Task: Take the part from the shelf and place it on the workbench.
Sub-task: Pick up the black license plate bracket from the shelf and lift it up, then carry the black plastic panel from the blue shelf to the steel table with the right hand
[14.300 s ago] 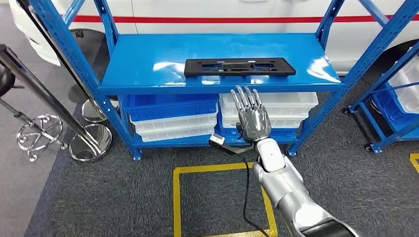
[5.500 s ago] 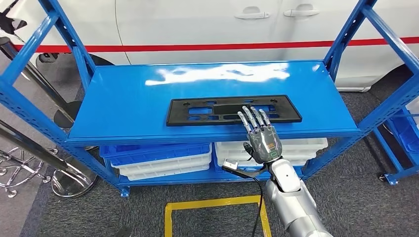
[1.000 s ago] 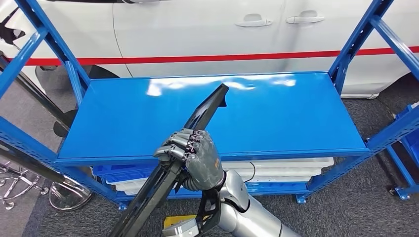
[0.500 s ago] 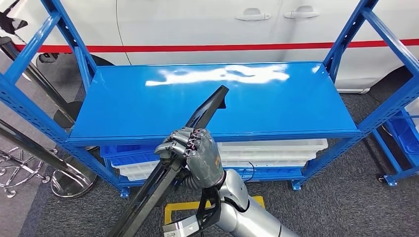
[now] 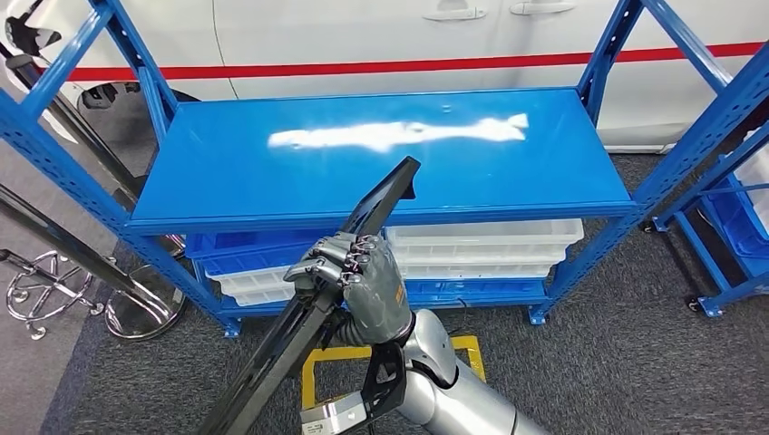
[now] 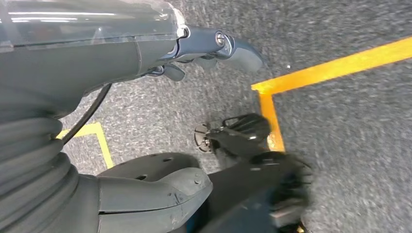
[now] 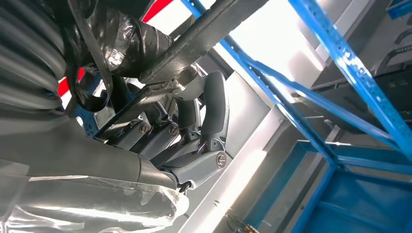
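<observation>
The part (image 5: 381,204) is a long flat black plate. It hangs tilted on edge in front of the blue shelf (image 5: 381,145), its top end over the shelf's front edge and its low end running down to the left. My right hand (image 5: 358,290) grips it around the middle, fingers wrapped over its edge. In the right wrist view the part (image 7: 204,29) crosses as a dark bar with the fingers (image 7: 214,107) curled on it. My left hand (image 6: 145,121) hangs over the grey carpet, holding nothing, thumb and fingers apart.
The shelf's top board is bare, with white bins (image 5: 481,249) and blue bins (image 5: 245,249) underneath. A white car (image 5: 363,36) with a red stripe stands behind. Chrome stands (image 5: 54,281) are at the left, another blue rack (image 5: 725,227) at the right. Yellow floor tape (image 5: 467,349) lies below.
The whole picture has shifted: the shelf now looks a little farther off and more floor shows. My right hand keeps the same grip on the tilted part.
</observation>
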Controlling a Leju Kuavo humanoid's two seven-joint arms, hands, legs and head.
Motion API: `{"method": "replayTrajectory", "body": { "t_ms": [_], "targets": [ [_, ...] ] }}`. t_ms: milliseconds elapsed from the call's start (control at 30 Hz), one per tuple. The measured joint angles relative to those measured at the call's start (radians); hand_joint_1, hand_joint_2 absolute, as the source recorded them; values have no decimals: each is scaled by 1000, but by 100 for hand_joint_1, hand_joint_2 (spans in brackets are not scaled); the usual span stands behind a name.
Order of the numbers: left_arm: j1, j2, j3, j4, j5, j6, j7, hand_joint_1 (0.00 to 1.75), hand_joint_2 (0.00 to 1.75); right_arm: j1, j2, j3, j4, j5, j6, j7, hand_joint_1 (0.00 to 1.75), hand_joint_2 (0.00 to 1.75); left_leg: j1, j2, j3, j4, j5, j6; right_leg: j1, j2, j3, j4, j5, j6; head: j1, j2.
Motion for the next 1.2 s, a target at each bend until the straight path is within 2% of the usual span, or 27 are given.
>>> {"method": "replayTrajectory", "body": {
  "t_ms": [33,67,100,167,200,233,300,333,367,400,433,467,500,567,600,667,733,800,833,867,900,933,1000,1067,1100,1167,1200],
  "targets": [
    [-2,0,0,0,0,0,0,0,175,0,1,-1,0,0,-1,-2,175,175,-2,0,44,-64,-10,6,1,0,-6,1,10,5,0,0],
    [-3,0,-1,0,0,0,0,0,175,0,3,-2,-1,0,-2,-3,175,175,-5,-1,70,-110,-22,12,1,-1,-9,0,19,11,0,0],
    [-3,0,-1,0,-1,0,-1,0,175,1,5,-3,-1,1,-3,-4,175,175,-9,-2,78,-132,-25,17,0,-2,-11,-4,30,17,0,0],
    [-3,-1,-1,0,-1,-1,-1,0,175,1,7,-5,-1,1,-4,-4,175,175,-8,0,64,-139,-5,30,-1,0,-16,-9,39,29,0,0],
    [-3,-1,-1,0,-1,-1,0,0,175,1,7,-7,-1,1,-5,-4,175,175,-6,3,55,-142,8,39,-1,2,-24,2,19,34,1,0],
    [-3,-2,-1,0,-1,-1,0,0,175,1,7,-10,0,1,-6,-4,175,175,-4,5,43,-145,23,47,-2,4,-36,32,-22,39,1,0],
    [-3,-2,-1,0,-1,-2,0,0,175,1,7,-13,1,1,-6,-4,175,175,-4,8,13,-143,48,57,-5,5,-66,147,-128,45,1,0],
    [-3,-2,-1,0,-1,-2,0,0,175,1,7,-14,3,1,-5,-4,175,175,-5,8,-4,-141,60,58,-6,5,-76,209,-159,48,1,0],
    [-3,-2,-1,0,-1,-2,0,0,175,1,7,-15,5,0,-2,-4,175,175,-5,8,-21,-138,71,57,-7,5,-77,254,-164,50,1,0],
    [-3,-2,-1,0,-1,-2,0,0,175,1,7,-15,7,-3,3,-3,175,175,-5,9,-39,-135,81,55,-8,5,-65,271,-147,51,1,0],
    [-3,-2,-1,0,-1,-2,0,0,175,1,7,-15,10,-6,9,-2,175,175,-5,9,-54,-132,91,53,-9,5,-37,255,-119,51,0,0],
    [-3,-2,-1,0,-1,-2,0,0,175,1,8,-15,11,-9,15,-1,175,175,-5,8,-68,-129,100,50,-10,5,9,205,-95,48,0,0],
    [-2,-4,-1,0,0,-3,0,0,175,0,9,-15,12,-11,18,-1,175,175,-6,8,-80,-127,107,46,-9,6,64,133,-87,45,0,0],
    [-1,-6,-1,0,0,-3,0,0,175,-2,13,-15,13,-13,21,-2,175,175,-6,7,-95,-125,127,34,-4,7,151,-2,-104,35,0,0],
    [0,-7,-1,0,1,-3,0,0,175,-2,14,-15,15,-13,22,-2,175,175,-6,8,-99,-128,136,28,0,8,167,-36,-113,30,0,0],
    [1,-8,-1,0,2,-3,1,0,175,-1,16,-14,18,-12,22,-3,175,175,-3,6,-105,-133,146,16,1,6,164,-52,-101,19,0,0],
    [3,-9,-1,0,3,-3,3,0,175,0,19,-14,22,-12,23,-3,175,175,-1,3,-124,-96,100,6,-5,1,153,-61,-82,2,0,0],
    [3,-9,-1,0,3,-3,5,0,175,1,22,-14,25,-11,23,-3,175,175,1,2,-160,22,7,-4,-5,-2,134,-59,-67,-9,-1,0],
    [3,-9,-1,0,3,-3,5,0,175,2,23,-14,27,-11,23,-3,175,175,2,2,-175,90,-28,-9,-4,-3,123,-55,-62,-11,-1,0],
    [3,-9,-1,0,3,-3,5,0,175,3,24,-14,29,-11,23,-3,175,175,2,2,-181,140,-43,-12,-3,-5,111,-48,-57,-11,-1,0],
    [3,-9,-1,0,3,-3,5,0,175,4,24,-14,31,-10,23,-3,175,175,3,2,-171,158,-37,-13,-3,-6,99,-40,-54,-10,-1,0],
    [3,-9,0,0,3,-3,6,0,175,4,24,-14,32,-9,22,-3,175,175,3,2,-145,139,-15,-12,-3,-6,87,-31,-52,-9,-1,0],
    [1,-8,0,0,4,-3,6,0,175,5,25,-14,33,-2,18,-4,175,175,1,0,-55,18,22,-4,-2,-5,66,-13,-48,-5,-1,0],
    [0,-8,0,0,5,-3,6,0,175,10,28,-14,33,15,7,-5,175,175,-4,-5,14,-93,20,7,-1,-4,53,-3,-40,4,-1,0],
    [-1,-8,0,0,6,-3,6,0,175,14,30,-14,33,25,0,-7,175,175,-7,-6,25,-115,13,12,-1,-5,49,-2,-34,10,-1,0],
    [1,-8,0,0,9,-3,6,0,175,25,32,-13,34,40,-11,-10,175,175,-6,-5,24,-128,25,22,-2,-4,45,-4,-25,23,-1,0],
    [1,-8,0,0,9,-3,6,0,175,31,32,-13,34,43,-14,-12,175,175,-4,-3,19,-134,35,31,-2,-2,40,3,-37,28,0,0]
  ]
}}
